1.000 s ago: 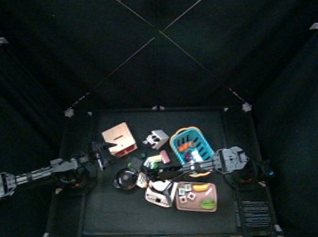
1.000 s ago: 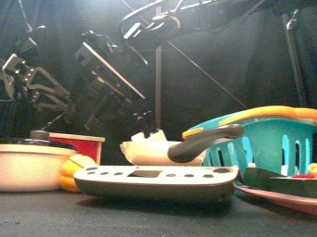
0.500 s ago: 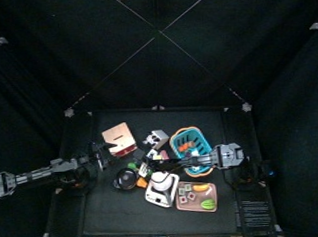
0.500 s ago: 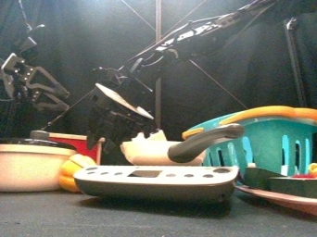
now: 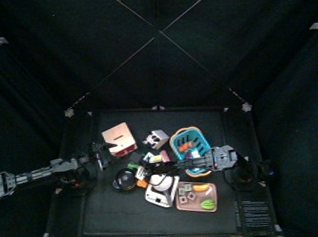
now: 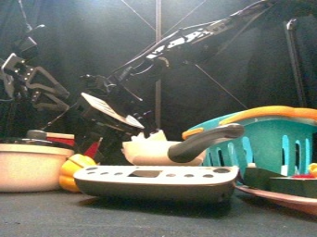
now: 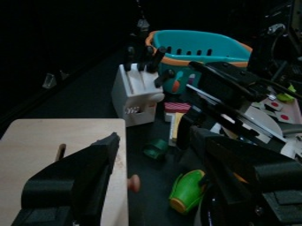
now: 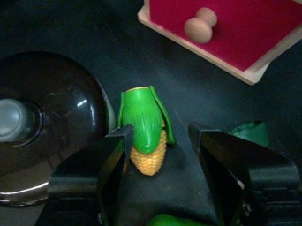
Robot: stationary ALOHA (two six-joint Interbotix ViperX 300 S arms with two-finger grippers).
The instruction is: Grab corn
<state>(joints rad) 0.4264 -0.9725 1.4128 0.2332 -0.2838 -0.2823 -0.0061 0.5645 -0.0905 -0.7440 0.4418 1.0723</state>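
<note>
The right hand [image 8: 160, 163] is spread wide and empty, its two black jaws rising from the bottom edge of the right wrist view on either side of the corn [image 8: 147, 131]. The corn sits in the middle of that frame, green husk toward the top, yellow kernels toward the bottom, lying on the dark tabletop [image 8: 71, 26]. Whether the jaws already touch the cob cannot be told.

To the left of the corn in this frame, just beside it, lies a round dark pot lid [image 8: 45, 115] with a pale knob. In the upper right is the red front of a wooden box with its round wooden knob. A second green thing [image 8: 252, 132] peeks out at the bottom edge.

What could go wrong, as a judgement: the left jaw has little room beside the lid, so a descent slightly off could land on the lid's rim and nudge it. The cob is round and could roll or squirt out if the jaws close off-centre or pinch only the loose husk.

The top view shows what the wrist view cannot: the right arm [image 5: 217, 159] reaching from the frame's right across a crowded tabletop, past a teal basket [image 5: 192, 141]. There the corn itself is too small to make out. The front view shows the arm slanting down from the upper right behind a white pot [image 6: 30, 167].

The left hand [image 7: 165, 177] rests at the tabletop's left side, jaws parted and empty.
</note>
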